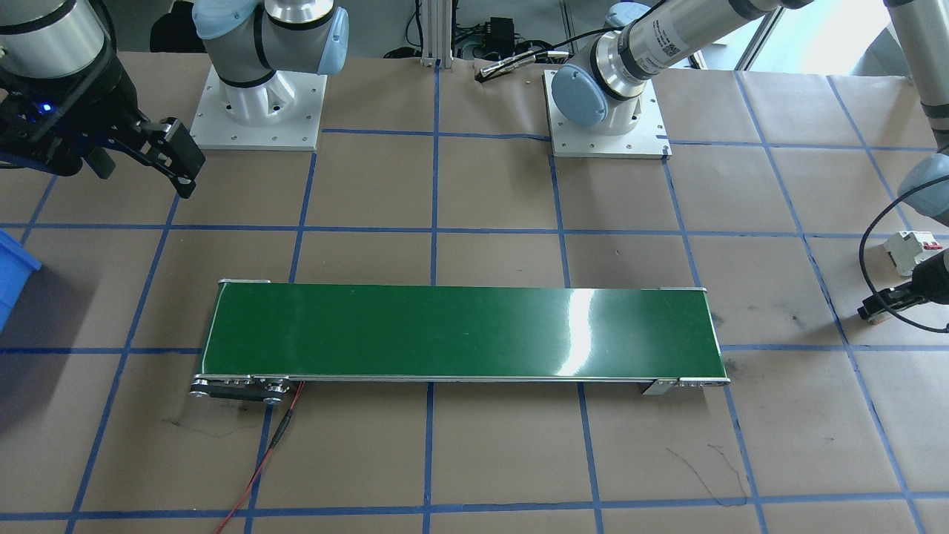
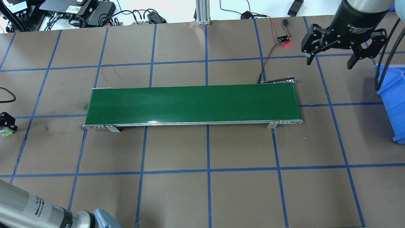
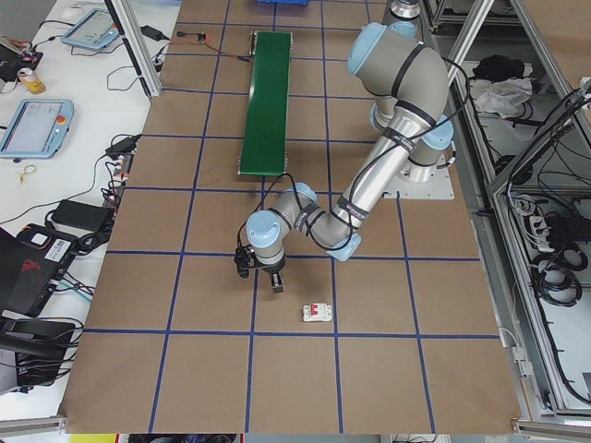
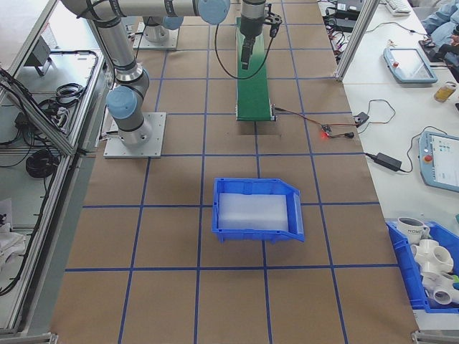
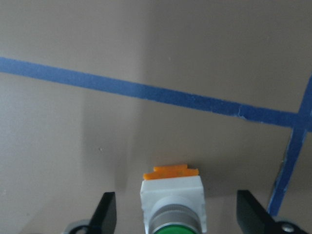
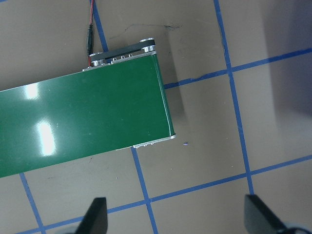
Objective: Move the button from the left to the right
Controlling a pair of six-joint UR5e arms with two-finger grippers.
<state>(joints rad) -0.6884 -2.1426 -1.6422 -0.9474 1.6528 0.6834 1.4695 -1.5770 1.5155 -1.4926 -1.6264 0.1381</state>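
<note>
Green-capped button [image 5: 173, 207] sits on the bench [image 5: 146, 58] between the left gripper's [image 5: 175, 217] wide-spread fingers, untouched; right gripper [image 2: 330, 58] hangs wide apart.

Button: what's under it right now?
The button lies on bare brown table paper between the open left gripper's fingers; its underside contact is hidden.

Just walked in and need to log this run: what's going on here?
The left gripper is down at the table's left end, open, its fingers either side of the button, not yet closed on it. The conveyor belt is bare. The right gripper waits open above the belt's other end, beside the blue bin.
</note>
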